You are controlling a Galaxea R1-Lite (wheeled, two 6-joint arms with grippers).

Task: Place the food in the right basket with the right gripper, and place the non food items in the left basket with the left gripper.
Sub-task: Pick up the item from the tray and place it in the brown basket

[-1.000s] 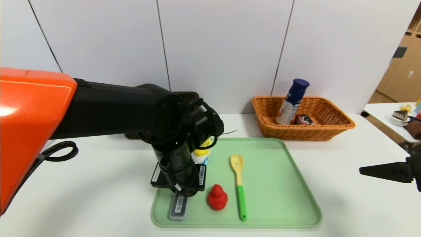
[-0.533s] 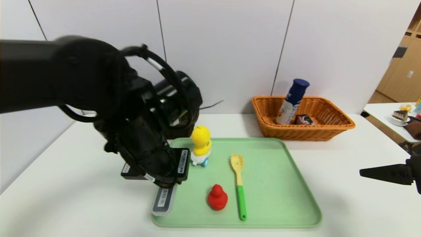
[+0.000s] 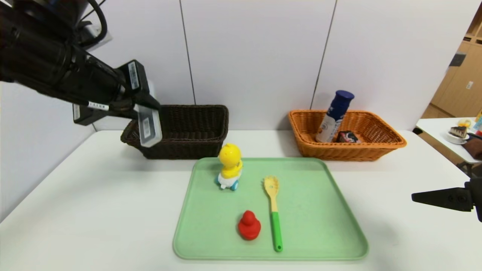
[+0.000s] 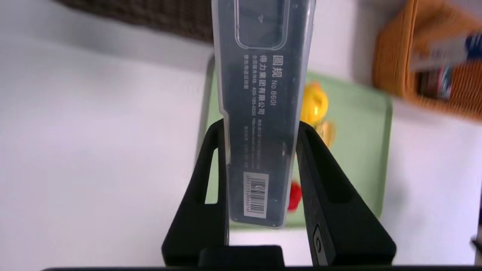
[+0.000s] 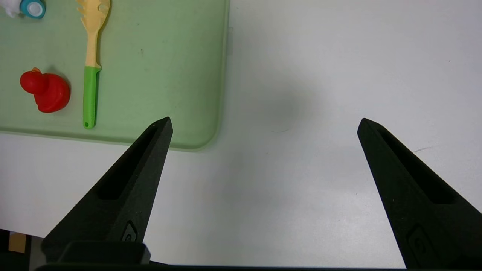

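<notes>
Where left hand (image 4: 260, 130) grips: "No.8601" case (image 4: 261, 113).

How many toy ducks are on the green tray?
2. The yellow duck on wheels stands at the tray's far left part; the small red duck sits near the front edge, beside the pasta fork.

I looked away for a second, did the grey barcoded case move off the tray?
Yes. The grey case, clamped in the left gripper, went up and left off the green tray, now beside the dark brown basket.
</notes>
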